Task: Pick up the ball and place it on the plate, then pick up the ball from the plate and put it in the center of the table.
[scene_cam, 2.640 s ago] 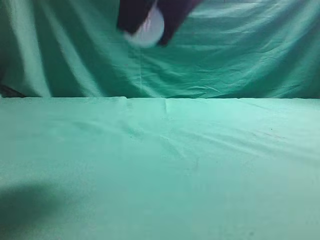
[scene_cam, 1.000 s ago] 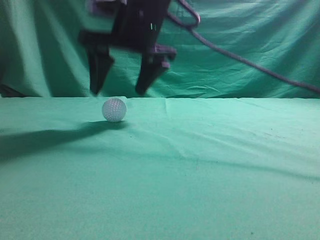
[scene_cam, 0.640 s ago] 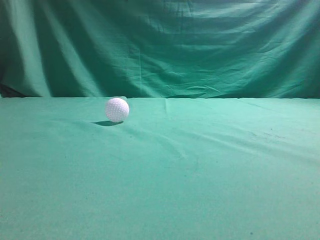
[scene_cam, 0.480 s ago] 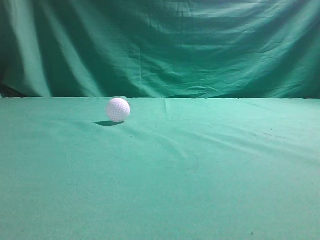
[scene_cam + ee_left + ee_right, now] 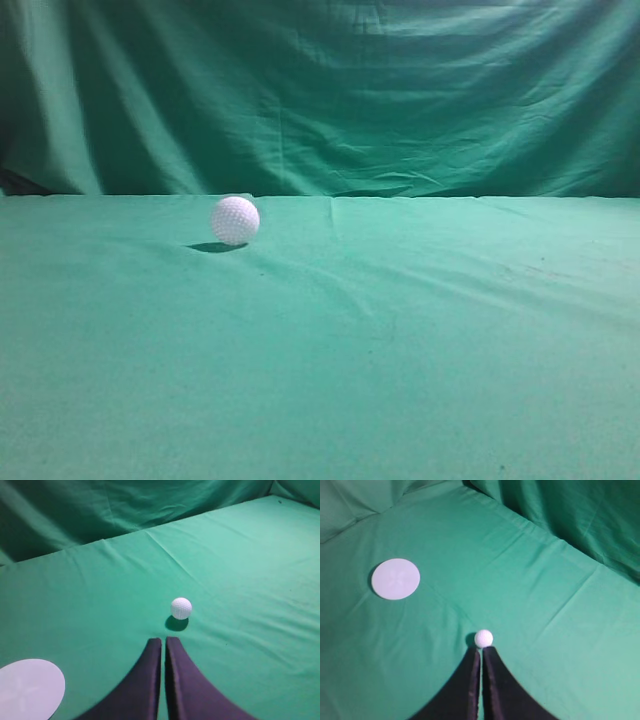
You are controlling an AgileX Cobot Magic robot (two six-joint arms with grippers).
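Note:
The white dimpled ball (image 5: pixel 235 220) rests alone on the light sea-green table (image 5: pixel 400 340), left of the middle in the exterior view. No gripper shows in that view. In the left wrist view my left gripper (image 5: pixel 163 641) is shut and empty, raised well short of the ball (image 5: pixel 181 608). The flat white round plate (image 5: pixel 27 689) lies at that view's lower left. In the right wrist view my right gripper (image 5: pixel 481 650) is shut and empty, high above the table, its tips just below the ball (image 5: pixel 483 638) in the picture. The plate (image 5: pixel 396 578) lies to the upper left.
A darker green, deeply folded backdrop cloth (image 5: pixel 400 100) hangs behind the table's far edge. Faint creases run across the table cloth (image 5: pixel 165 555).
A gripper came down with the ball, let it go on the table and withdrew out of the exterior view. The ball has settled slightly to the right.

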